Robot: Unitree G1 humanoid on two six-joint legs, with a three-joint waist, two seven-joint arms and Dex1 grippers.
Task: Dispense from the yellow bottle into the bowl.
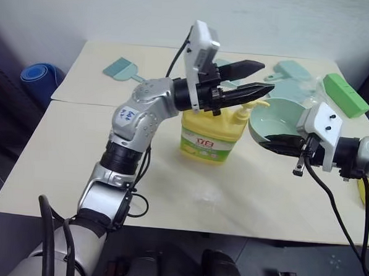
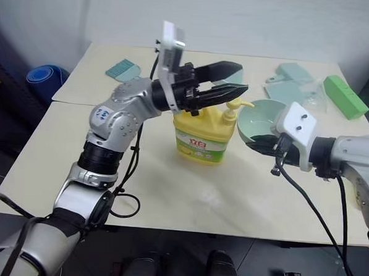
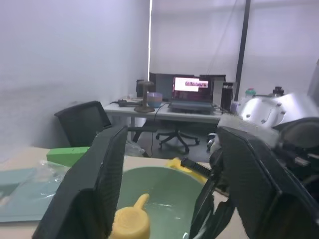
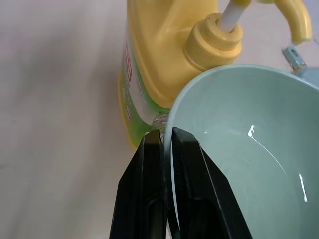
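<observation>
Pinching the bowl (image 4: 239, 149) rim, the right tool (image 4: 167, 144) holds it beside the yellow bottle (image 1: 210, 136); left tool (image 1: 257, 78) released above.

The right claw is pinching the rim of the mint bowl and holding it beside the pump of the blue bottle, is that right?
Not quite: the bottle is yellow, not blue, as the right wrist view shows. The right claw does pinch the bowl rim beside its pump.

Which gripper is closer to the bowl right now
Right. The right gripper is shut on the bowl, pinching its rim beside the yellow bottle. The left gripper hovers open above the bottle's pump, not touching the bowl.
</observation>
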